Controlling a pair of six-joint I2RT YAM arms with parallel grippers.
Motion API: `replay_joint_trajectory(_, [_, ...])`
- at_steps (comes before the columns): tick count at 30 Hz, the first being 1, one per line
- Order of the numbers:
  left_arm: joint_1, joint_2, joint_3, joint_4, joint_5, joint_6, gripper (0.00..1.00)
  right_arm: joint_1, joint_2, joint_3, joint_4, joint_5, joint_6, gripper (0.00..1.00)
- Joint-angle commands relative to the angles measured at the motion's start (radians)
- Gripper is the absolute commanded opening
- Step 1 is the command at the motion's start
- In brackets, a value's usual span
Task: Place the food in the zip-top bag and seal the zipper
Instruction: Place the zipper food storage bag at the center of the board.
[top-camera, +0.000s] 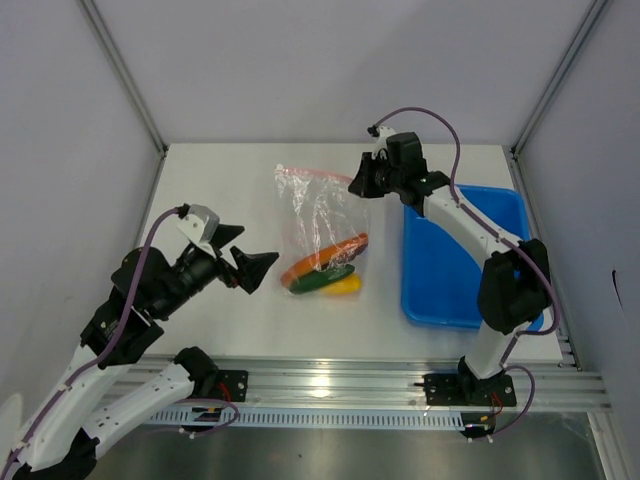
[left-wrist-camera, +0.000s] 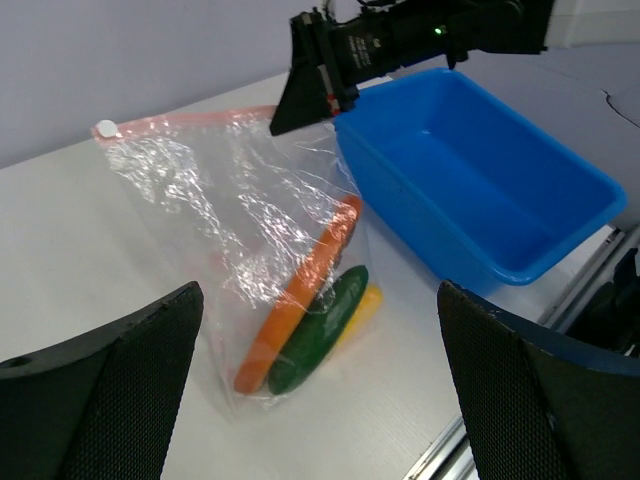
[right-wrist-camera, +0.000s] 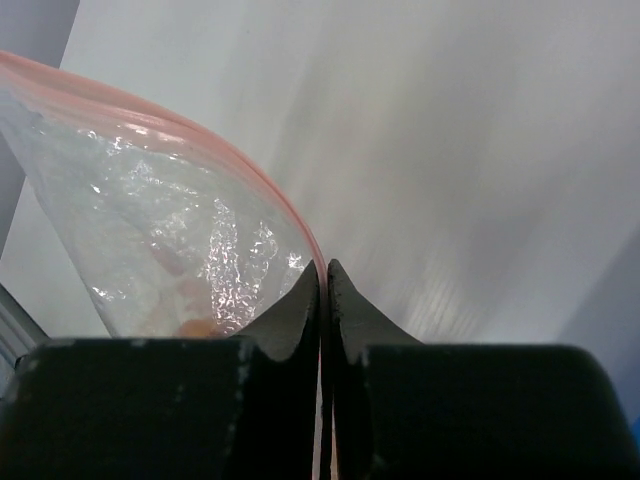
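The clear zip-top bag (top-camera: 318, 215) lies mid-table with its closed end toward me. Inside it lie the red-brown piece (top-camera: 325, 257), the dark-green cucumber (top-camera: 318, 283) and the yellow piece (top-camera: 346, 286). My right gripper (top-camera: 357, 184) is shut on the pink zipper strip (right-wrist-camera: 200, 132) at the bag's right corner and holds that edge up. A white slider (left-wrist-camera: 105, 128) sits at the strip's other end. My left gripper (top-camera: 246, 262) is open and empty, left of the bag and above the table. The left wrist view shows the bag (left-wrist-camera: 240, 210) and cucumber (left-wrist-camera: 318, 330) between its fingers (left-wrist-camera: 110, 390).
A blue rectangular tray (top-camera: 415, 270) stands empty at the right of the bag, close to the right arm; it also shows in the left wrist view (left-wrist-camera: 420, 230). Grey walls enclose the table on three sides. A metal rail runs along the near edge.
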Motion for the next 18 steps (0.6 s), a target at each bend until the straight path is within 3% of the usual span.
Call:
replay_joint_trajectory(1, [0.004,-0.001,-0.019,0.042,0.055,-0.038,1.0,-0.016,0.079,0.102,0.028,-0.032,-0.028,0.1])
replay_joint_trajectory(10, [0.004,0.015,-0.022,0.048,0.061,-0.038,0.99,-0.016,0.269,0.286,-0.11,0.022,-0.078,0.32])
replay_joint_trajectory(15, [0.004,0.019,-0.023,0.048,0.06,-0.035,0.99,-0.018,0.283,0.306,-0.128,0.046,-0.103,0.43])
replay_joint_trajectory(18, [0.004,0.02,-0.025,0.046,0.061,-0.043,0.99,-0.016,0.283,0.332,-0.156,0.078,-0.123,0.58])
